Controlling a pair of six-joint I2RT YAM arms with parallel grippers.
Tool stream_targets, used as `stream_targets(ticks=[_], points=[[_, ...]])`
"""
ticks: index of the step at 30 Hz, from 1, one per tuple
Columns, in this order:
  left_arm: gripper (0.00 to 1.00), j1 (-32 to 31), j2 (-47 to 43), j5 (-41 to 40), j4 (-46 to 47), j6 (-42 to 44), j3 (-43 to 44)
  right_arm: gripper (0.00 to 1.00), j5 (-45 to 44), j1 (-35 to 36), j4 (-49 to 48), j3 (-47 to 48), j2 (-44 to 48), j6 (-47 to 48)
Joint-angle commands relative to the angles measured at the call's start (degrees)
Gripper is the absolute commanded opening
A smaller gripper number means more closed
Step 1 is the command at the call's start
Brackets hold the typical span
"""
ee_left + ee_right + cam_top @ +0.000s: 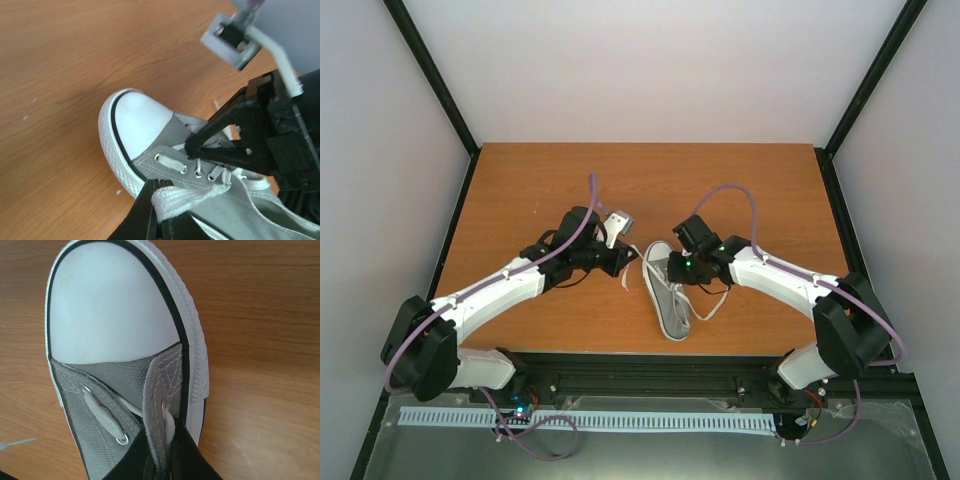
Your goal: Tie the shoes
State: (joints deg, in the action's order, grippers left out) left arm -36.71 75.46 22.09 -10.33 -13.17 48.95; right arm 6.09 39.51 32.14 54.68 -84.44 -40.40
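A small grey canvas shoe [670,312] with white toe cap [110,305] and white sole rim lies on the wooden table [540,190] between the two arms. My left gripper [161,210] is at the shoe's left side [628,262], shut on a flat white lace [192,196] that runs from the eyelets. My right gripper [167,465] sits over the shoe's upper [682,272], shut on the right eyelet flap [157,390] together with the lace strand behind it. In the left wrist view its black fingers [220,137] reach across the lacing.
Loose lace trails on the table to the right of the shoe [712,303], and a lace tip [15,443] lies left of it. Black frame posts [430,70] rise at the table's back corners. A black rail [650,370] runs along the near edge.
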Motion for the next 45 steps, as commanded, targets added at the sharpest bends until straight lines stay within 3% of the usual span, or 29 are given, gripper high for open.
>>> stream_targets(ticks=[1, 7, 14, 18, 21, 26, 34, 39, 45], points=[[0.01, -0.56, -2.59, -6.63, -5.26, -1.33, -1.48, 0.05, 1.87, 1.54, -8.60, 1.82, -1.68, -2.42], [0.01, -0.23, -5.19, -15.10, -8.17, -3.18, -3.10, 0.29, 2.10, 2.60, -11.79, -0.44, -3.34, -3.25], [0.01, 0.15, -5.93, -13.35, -8.52, -4.09, -4.23, 0.70, -5.61, 2.15, -5.79, 0.60, 0.24, 1.23], [0.01, 0.56, -7.40, -11.72, -9.44, -3.00, -5.62, 0.85, -5.24, -1.94, -4.32, -2.73, 6.63, 5.00], [0.01, 2.70, -7.62, -13.70, -11.81, -2.30, -6.03, 0.86, 1.66, -4.90, -6.33, -6.90, 9.36, 9.64], [0.01, 4.45, -8.04, -3.49, -6.39, -2.60, -6.91, 0.85, 18.38, -4.17, -15.40, -12.54, 11.82, 16.15], [0.01, 4.45, -6.62, 0.84, 0.02, -0.06, -6.83, 0.75, 24.42, -1.98, -24.09, -10.34, 9.44, 19.02], [0.01, 4.45, -4.43, 2.28, 1.91, 0.34, -5.74, 0.62, 27.06, -1.98, -23.85, -3.30, 3.32, 24.26], [0.01, 4.45, -3.04, 3.09, 2.15, 0.69, -5.18, 0.52, 31.91, -1.98, -23.44, 2.15, -2.61, 28.22]])
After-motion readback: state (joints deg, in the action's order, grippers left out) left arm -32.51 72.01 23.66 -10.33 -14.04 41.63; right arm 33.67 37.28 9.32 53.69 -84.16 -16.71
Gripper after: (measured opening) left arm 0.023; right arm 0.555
